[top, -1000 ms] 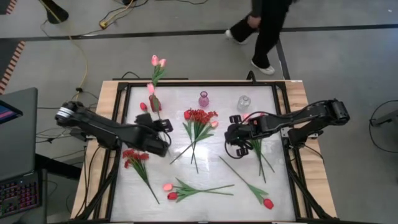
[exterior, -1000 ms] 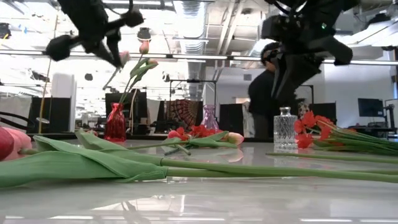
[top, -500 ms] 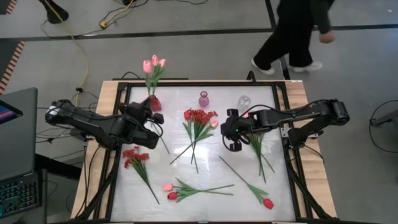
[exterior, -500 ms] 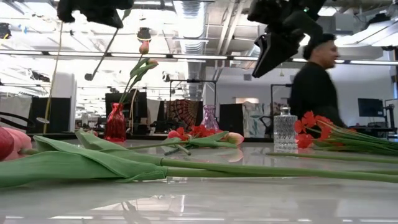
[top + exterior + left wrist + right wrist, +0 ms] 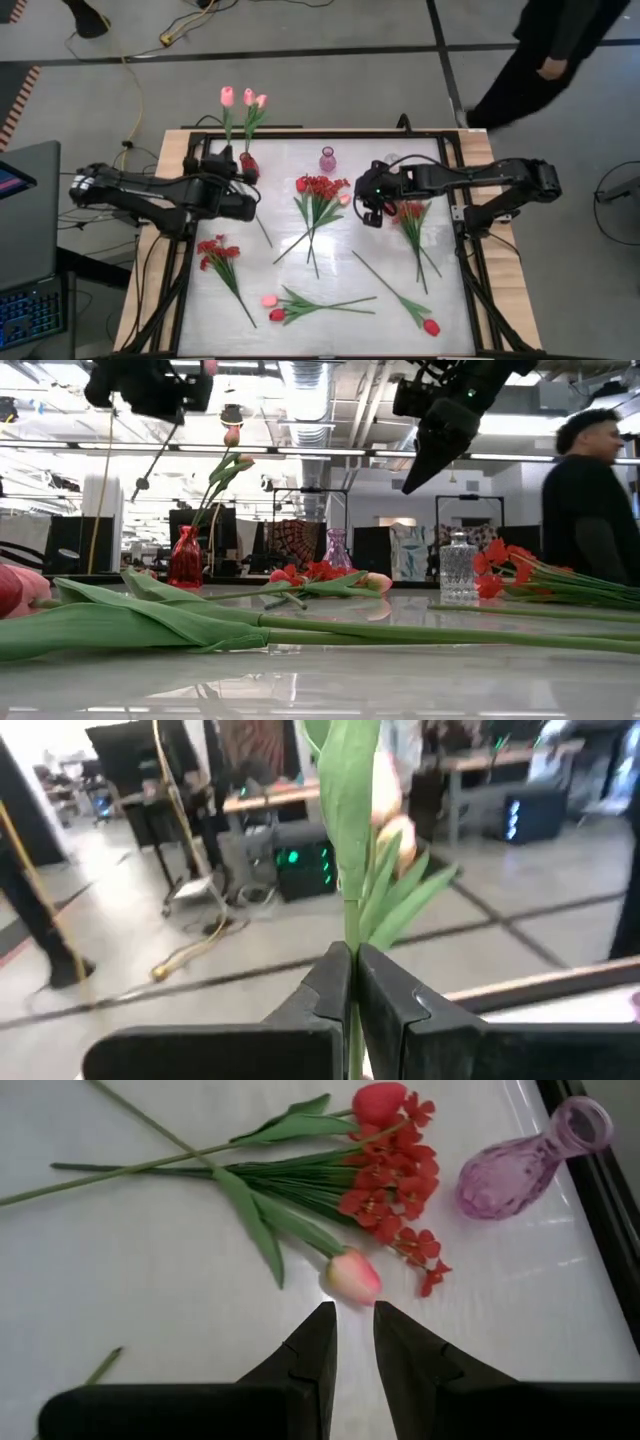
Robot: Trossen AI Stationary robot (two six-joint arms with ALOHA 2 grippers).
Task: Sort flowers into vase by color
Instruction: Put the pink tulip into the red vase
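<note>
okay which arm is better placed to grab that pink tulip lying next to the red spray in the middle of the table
The right. The right gripper hangs open just short of the pink tulip, its head lined up with the gap between the fingers. The left gripper is shut on a flower stem over by the red vase.

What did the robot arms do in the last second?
The left gripper, shut on a pink tulip, carried it toward the red vase and stood it upright. The right gripper slid from the red spray toward the middle bunch, jaws a little apart, empty. The flowers lying on the table stayed put.
</note>
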